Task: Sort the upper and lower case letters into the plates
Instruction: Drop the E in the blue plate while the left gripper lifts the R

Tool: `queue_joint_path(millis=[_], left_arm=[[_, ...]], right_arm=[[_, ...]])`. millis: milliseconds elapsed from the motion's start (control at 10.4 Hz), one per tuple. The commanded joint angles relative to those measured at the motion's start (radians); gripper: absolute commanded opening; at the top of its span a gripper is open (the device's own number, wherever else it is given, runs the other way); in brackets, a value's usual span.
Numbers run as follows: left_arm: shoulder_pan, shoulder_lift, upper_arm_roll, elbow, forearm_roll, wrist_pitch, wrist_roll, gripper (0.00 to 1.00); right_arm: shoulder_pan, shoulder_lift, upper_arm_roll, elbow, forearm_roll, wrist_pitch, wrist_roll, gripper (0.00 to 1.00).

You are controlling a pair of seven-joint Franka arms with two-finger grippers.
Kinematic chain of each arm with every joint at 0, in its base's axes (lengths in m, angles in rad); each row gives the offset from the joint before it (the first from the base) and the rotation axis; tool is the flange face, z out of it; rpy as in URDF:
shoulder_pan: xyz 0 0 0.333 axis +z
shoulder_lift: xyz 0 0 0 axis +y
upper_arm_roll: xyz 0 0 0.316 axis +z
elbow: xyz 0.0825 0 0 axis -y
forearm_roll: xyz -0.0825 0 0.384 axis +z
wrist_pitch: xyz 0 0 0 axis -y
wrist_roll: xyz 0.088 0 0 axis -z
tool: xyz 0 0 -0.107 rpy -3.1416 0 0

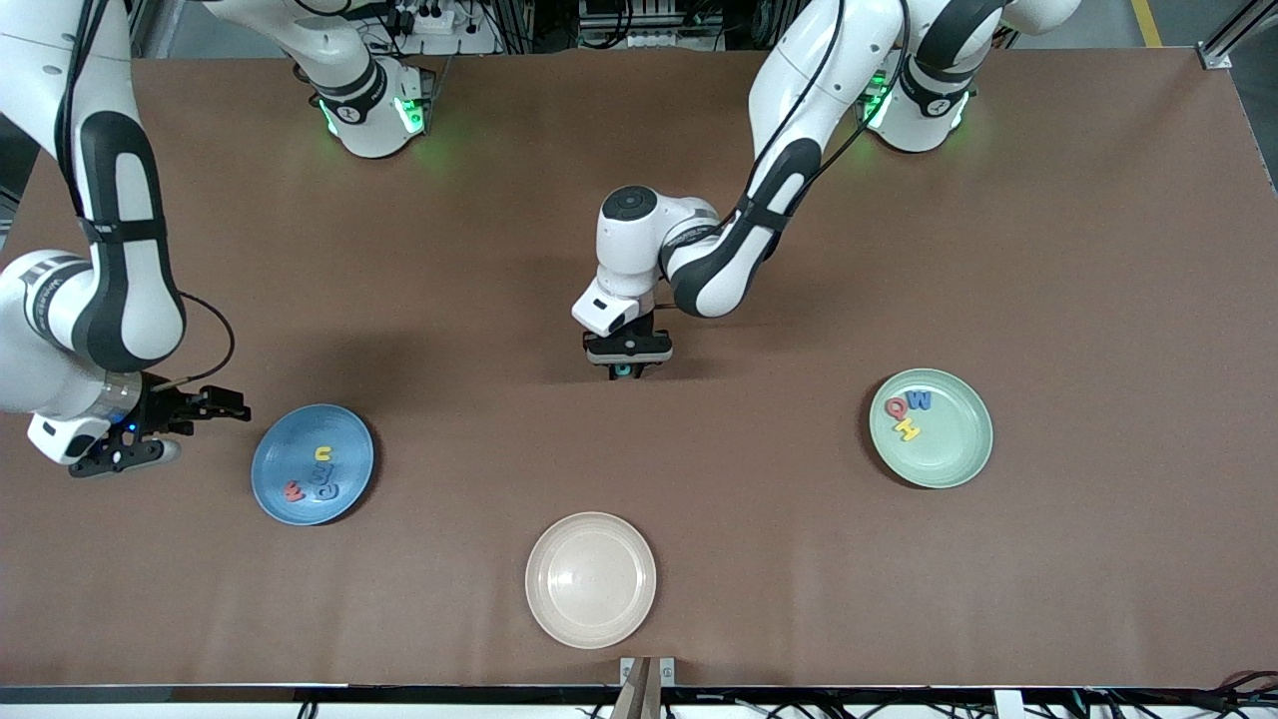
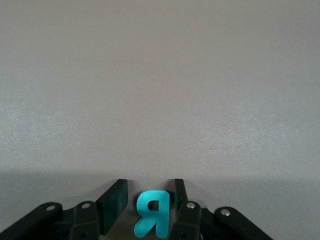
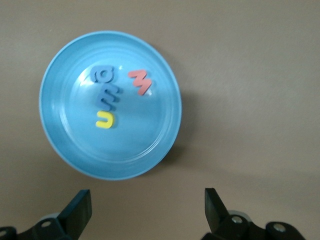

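- showing what the front view mostly hides, the left wrist view has the teal letter r (image 2: 152, 213) lying flat on the bench (image 2: 160, 100) between the left end effector (image 2: 149, 200) fingers, which stand apart on either side of it with small gaps.
- right end effector (image 3: 147, 207) is moving, fingers spread wide and holding nothing, just beside the blue plate (image 1: 270, 479) toward the right arm's end.
- blue plate count: four letters, two blue, one red, one yellow.
- mint green plate (image 1: 954, 459): three letters, red, blue, yellow.
- cream-white plate (image 1: 590, 579) sits near the bench edge closest to the front camera; wide bare bench lies between all three plates.
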Motion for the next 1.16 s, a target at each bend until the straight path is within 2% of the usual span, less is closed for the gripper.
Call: queue_joint_path(millis=[0,193,386,482,1061], left_arm=[[-0.017,-0.008,0.008,-0.025,0.028,-0.002,-0.076,0.45],[-0.018,-0.009,0.002,-0.027,0.022,-0.005,-0.099,0.45],[-0.025,-0.024,-0.012,-0.025,0.015,-0.053,-0.121,0.45],[-0.023,-0.029,-0.027,-0.025,0.011,-0.074,-0.122,0.45],[0.001,-0.029,-0.024,-0.018,0.028,-0.076,-0.060,0.43]], right_arm=[[-0.089,-0.152,0.140,-0.146,-0.149,0.021,0.169,1.00],[-0.103,-0.223,0.202,-0.213,-0.235,0.025,0.242,1.00],[-0.136,-0.286,0.306,-0.253,-0.373,0.038,0.347,1.00],[-0.153,-0.306,0.349,-0.251,-0.384,0.030,0.398,1.00],[-0.184,-0.393,0.380,-0.068,-0.371,-0.074,0.420,1.00]])
